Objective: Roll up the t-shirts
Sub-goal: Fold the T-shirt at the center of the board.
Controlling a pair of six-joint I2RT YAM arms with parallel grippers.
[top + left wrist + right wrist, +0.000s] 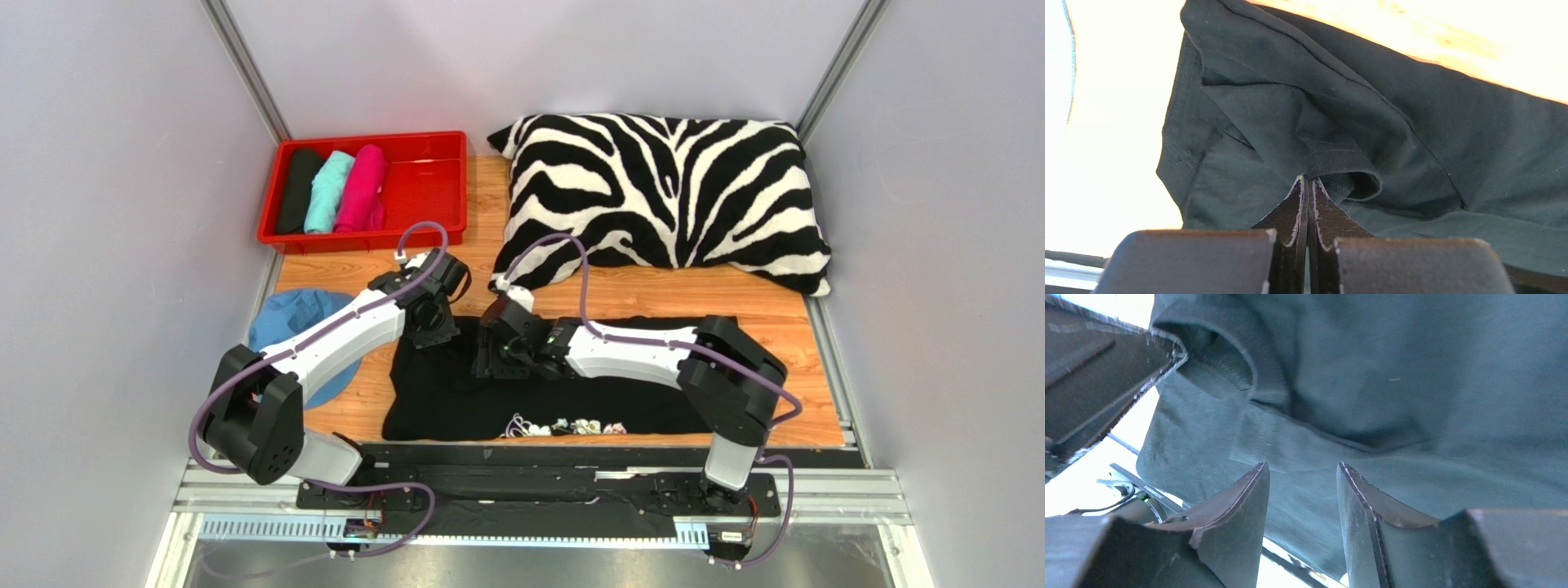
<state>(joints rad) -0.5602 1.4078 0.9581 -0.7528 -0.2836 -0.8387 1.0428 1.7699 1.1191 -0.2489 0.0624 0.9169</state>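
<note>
A black t-shirt with small white print lies spread on the wooden table near the front edge. My left gripper is at the shirt's far left edge. In the left wrist view it is shut, pinching a raised fold of the black cloth. My right gripper is just to its right over the shirt. In the right wrist view it is open and empty, close above the cloth. Black, teal and pink rolled t-shirts lie in a red tray.
A zebra-striped pillow lies at the back right. A light blue cap sits left of the shirt, partly under my left arm. Grey walls close in both sides and the back. The left gripper's finger shows in the right wrist view.
</note>
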